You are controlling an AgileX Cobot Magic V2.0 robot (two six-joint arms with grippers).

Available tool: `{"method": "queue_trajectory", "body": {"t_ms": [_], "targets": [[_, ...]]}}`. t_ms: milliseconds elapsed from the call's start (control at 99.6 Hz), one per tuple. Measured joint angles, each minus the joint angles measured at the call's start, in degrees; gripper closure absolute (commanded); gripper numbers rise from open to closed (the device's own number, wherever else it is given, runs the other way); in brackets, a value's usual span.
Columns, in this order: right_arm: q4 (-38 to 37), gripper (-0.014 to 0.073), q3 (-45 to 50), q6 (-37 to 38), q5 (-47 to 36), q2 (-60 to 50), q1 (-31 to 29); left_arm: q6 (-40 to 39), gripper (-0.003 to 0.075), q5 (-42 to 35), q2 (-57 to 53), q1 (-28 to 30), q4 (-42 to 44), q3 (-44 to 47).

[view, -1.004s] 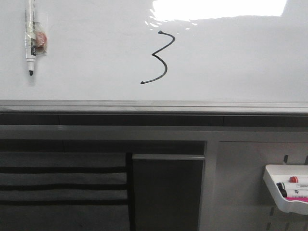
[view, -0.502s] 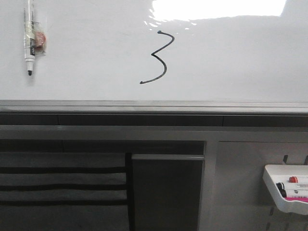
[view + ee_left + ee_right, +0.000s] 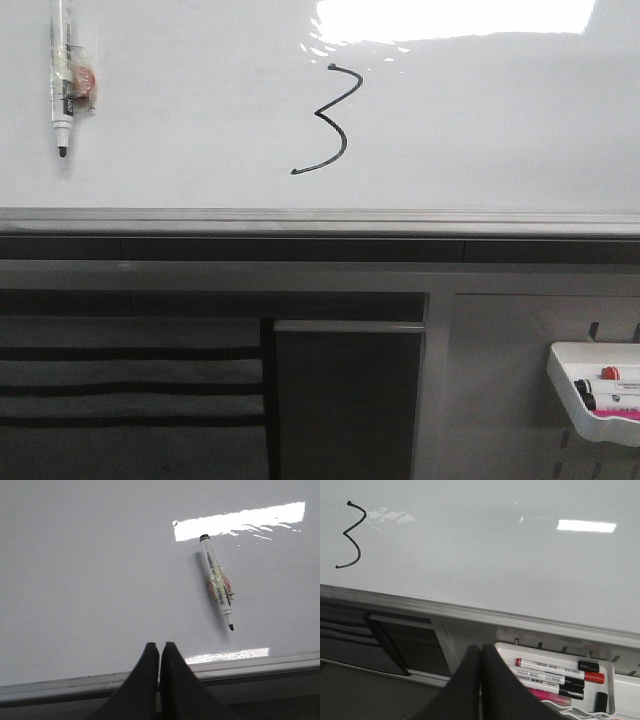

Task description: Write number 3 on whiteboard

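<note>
A thin black number 3 (image 3: 330, 120) with a long tail curving left is drawn on the glossy whiteboard (image 3: 480, 130). It also shows in the right wrist view (image 3: 351, 535). A white marker (image 3: 61, 85) with a black tip hangs taped on the whiteboard at the far left; it shows in the left wrist view too (image 3: 218, 582). My left gripper (image 3: 159, 647) is shut and empty, before the board's grey rail (image 3: 260, 660). My right gripper (image 3: 480, 650) is shut and empty, low by the tray. Neither gripper shows in the front view.
A small white tray (image 3: 570, 395) holding several markers (image 3: 555, 670) hangs at the lower right. A grey rail (image 3: 320, 220) runs under the board. Below it are a dark panel (image 3: 348, 400) and striped grey slats (image 3: 130, 385).
</note>
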Motion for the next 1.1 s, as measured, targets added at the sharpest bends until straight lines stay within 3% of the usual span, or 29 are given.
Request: {"method": "queue_trajectory", "body": {"t_ms": [372,773,1105], "targets": [[0.0,0.0663,1.8,0.0,-2.1,-1.9,0.2,0.0,0.0741,0.1,0.0,0.0,0.0,0.0],[0.3,0.0663,34.0,0.0,-27.0,-25.7,0.3,0.0,0.0741,0.1,0.0,0.0,0.0,0.0],[0.6,0.0663,36.1,-0.1,-29.8,-31.0,-1.3,0.0,0.0741,0.3,0.0,0.0,0.0,0.0]]}}
